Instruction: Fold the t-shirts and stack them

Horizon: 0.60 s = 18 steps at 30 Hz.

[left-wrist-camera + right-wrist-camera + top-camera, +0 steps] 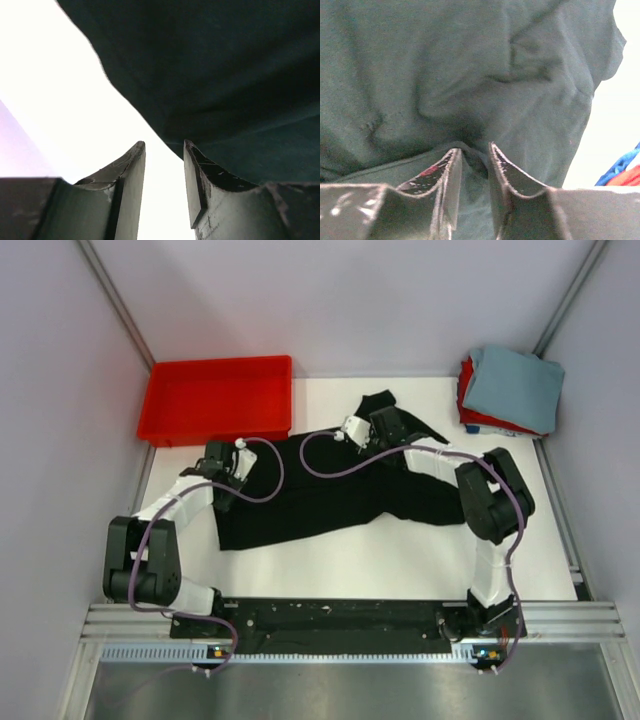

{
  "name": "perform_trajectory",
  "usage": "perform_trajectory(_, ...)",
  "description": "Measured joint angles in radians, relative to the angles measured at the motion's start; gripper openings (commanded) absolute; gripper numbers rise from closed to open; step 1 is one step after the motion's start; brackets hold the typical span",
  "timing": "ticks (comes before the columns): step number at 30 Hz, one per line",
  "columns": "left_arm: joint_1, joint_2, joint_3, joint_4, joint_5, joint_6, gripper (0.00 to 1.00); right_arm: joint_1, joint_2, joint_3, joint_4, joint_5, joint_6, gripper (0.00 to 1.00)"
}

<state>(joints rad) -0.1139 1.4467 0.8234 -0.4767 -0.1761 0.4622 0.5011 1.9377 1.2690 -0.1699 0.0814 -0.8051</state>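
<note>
White table [330, 570]: one black t-shirt [320, 502], one grey-blue t-shirt [512, 388] on one red t-shirt [467, 400]; left gripper [164, 148], right gripper [475, 150] parted.

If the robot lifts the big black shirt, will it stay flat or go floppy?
Probably floppy: the black t-shirt lies wrinkled on the table, so it would likely droop from wherever it's pinched. It looks thin, so probably light for its size. Pushing would likely bunch it up, not slide it.
</note>
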Motion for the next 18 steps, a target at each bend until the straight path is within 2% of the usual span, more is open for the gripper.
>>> perform_trajectory(2,0.016,0.007,0.004,0.037,-0.026,-0.001,0.45,0.000,0.004,0.016,0.035,0.026,0.066,0.42)
perform_trajectory(4,0.040,0.023,0.029,0.059,-0.039,-0.003,0.48,0.000,0.004,0.045,0.053,0.064,0.151,0.57)
perform_trajectory(8,0.080,0.068,0.116,0.070,-0.042,-0.021,0.52,-0.007,0.000,0.104,0.057,0.099,0.305,0.71)
perform_trajectory(13,0.092,0.035,0.154,0.055,0.019,-0.022,0.53,-0.063,-0.082,0.139,-0.024,0.057,0.557,0.71)
perform_trajectory(15,0.091,-0.007,0.154,0.014,0.081,-0.003,0.55,-0.134,-0.159,0.131,-0.076,0.014,0.705,0.65)
perform_trajectory(18,0.079,-0.119,0.137,-0.083,0.219,0.081,0.60,-0.294,-0.323,0.028,-0.104,-0.072,0.908,0.63)
